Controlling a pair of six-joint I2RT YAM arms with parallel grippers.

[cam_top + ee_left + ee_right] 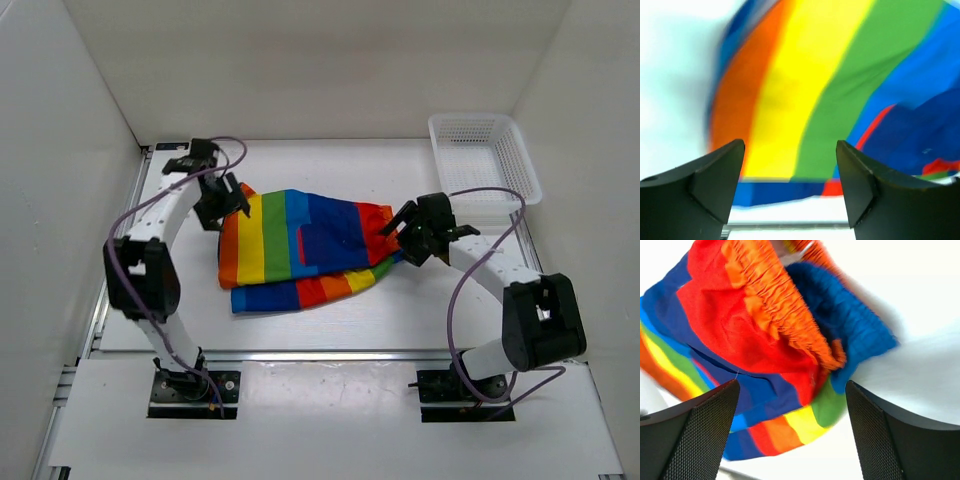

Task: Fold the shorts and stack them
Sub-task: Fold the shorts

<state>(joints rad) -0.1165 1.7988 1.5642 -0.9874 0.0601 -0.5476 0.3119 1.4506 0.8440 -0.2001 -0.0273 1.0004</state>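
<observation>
Left wrist view blurs the shorts (805, 90) (edges smeared).

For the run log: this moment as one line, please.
shorts: lying on table | left fingers: open, holding nothing | right fingers: open, facing waistband | basket: far right, apart from shorts

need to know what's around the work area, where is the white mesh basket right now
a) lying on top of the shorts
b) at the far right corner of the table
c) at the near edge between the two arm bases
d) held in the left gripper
b, the top view shows the basket at the far right corner of the table, apart from the shorts lying mid-table.
</observation>
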